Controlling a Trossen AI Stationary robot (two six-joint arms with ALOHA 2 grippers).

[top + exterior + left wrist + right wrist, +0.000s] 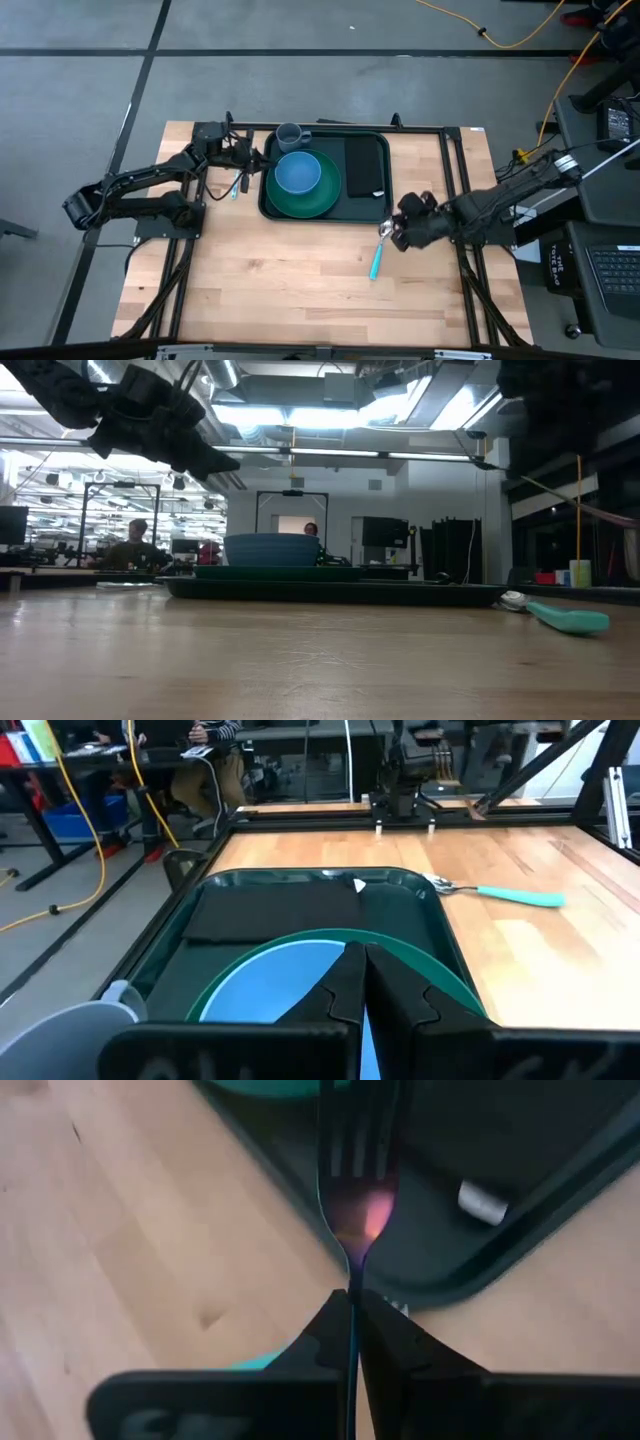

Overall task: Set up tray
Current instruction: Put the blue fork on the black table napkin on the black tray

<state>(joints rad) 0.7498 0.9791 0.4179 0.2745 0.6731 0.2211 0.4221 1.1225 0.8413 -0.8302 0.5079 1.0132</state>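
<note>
Wooden desk (300, 280), tray (375, 208) at far-middle edge. My right hand (352, 1305) pinches fork (355, 1190) just off tray's near right corner, tines aimed into tray. Left hand (365, 982) closed, empty, hovering over tray's left edge.

high view looks straight down on the whole table (300, 290). low view sits at tabletop level, facing the room. both wrist cams sit close, and all four catch the tray (325, 213).
</note>
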